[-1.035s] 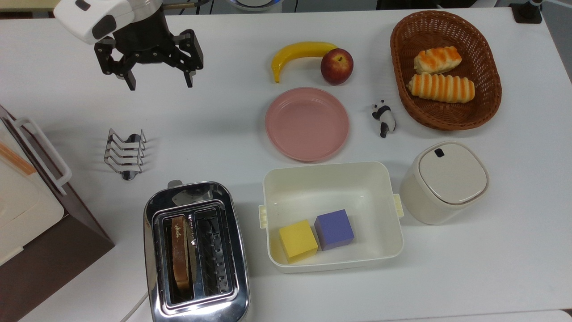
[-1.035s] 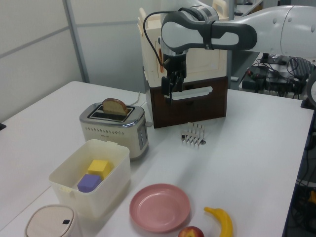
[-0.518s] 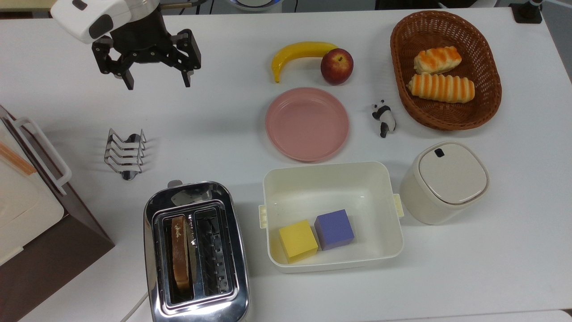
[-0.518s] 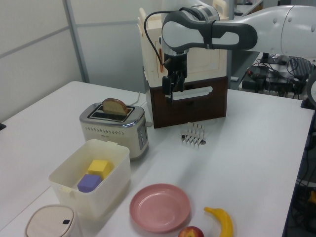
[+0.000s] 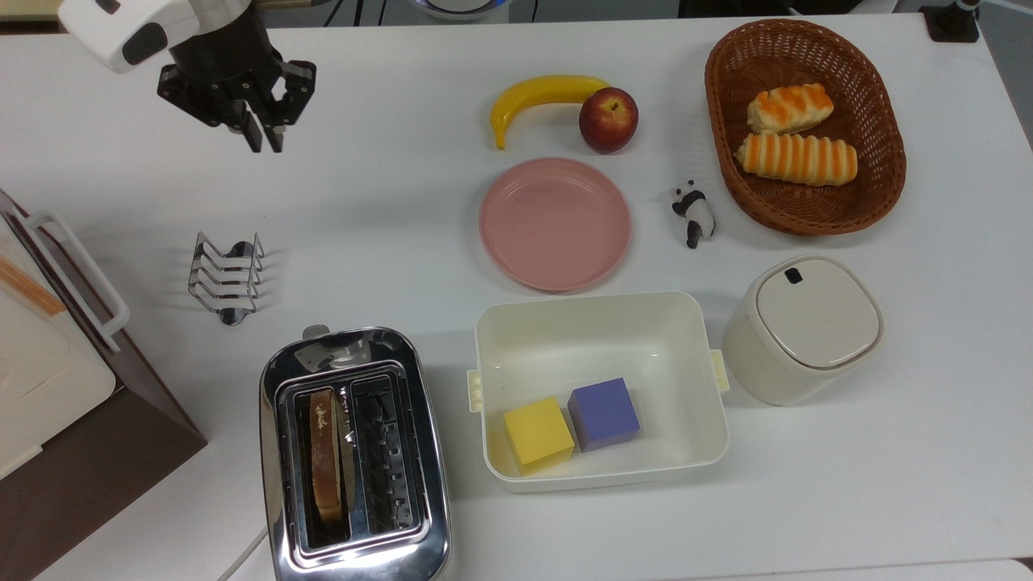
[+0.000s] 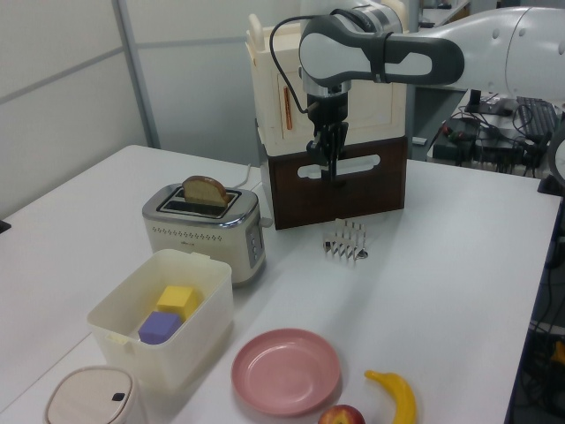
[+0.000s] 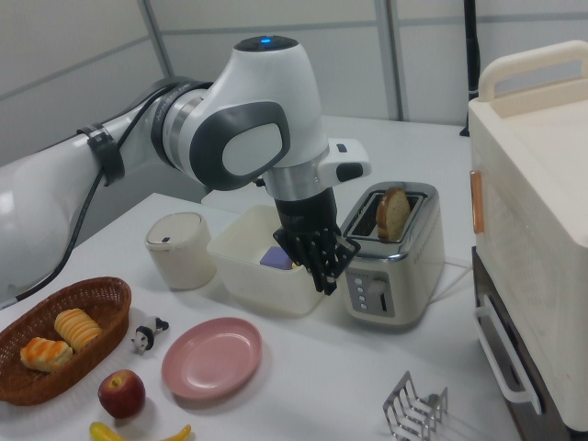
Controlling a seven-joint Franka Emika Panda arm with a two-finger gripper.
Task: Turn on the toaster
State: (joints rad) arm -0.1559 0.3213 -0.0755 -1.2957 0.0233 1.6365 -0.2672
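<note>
The chrome two-slot toaster (image 5: 424, 452) stands at the near edge of the table in the top view, with a slice of bread (image 5: 325, 456) upright in its left slot and a small lever knob (image 5: 315, 331) at its far end. The left view has the toaster (image 6: 205, 231) at its left, and the right view has the toaster (image 7: 390, 253) behind the arm. My gripper (image 5: 265, 139) hangs shut and empty above the table's far left in the top view, well away from the toaster. In the left view the gripper (image 6: 334, 172) is in front of the brown appliance, and in the right view the gripper (image 7: 326, 280) points downward.
A wire toast rack (image 5: 226, 277) sits between gripper and toaster. A brown-and-cream appliance (image 5: 48, 363) fills the top view's left edge. A cream bin (image 5: 601, 323) with two cubes, a pink plate (image 5: 554, 223), a lidded canister (image 5: 803, 327), a bread basket (image 5: 807, 218), a banana (image 5: 541, 97) and an apple (image 5: 608, 119) lie to the right.
The fingers have closed from wide open to shut. The wrist has turned and shifted slightly toward the top view's left.
</note>
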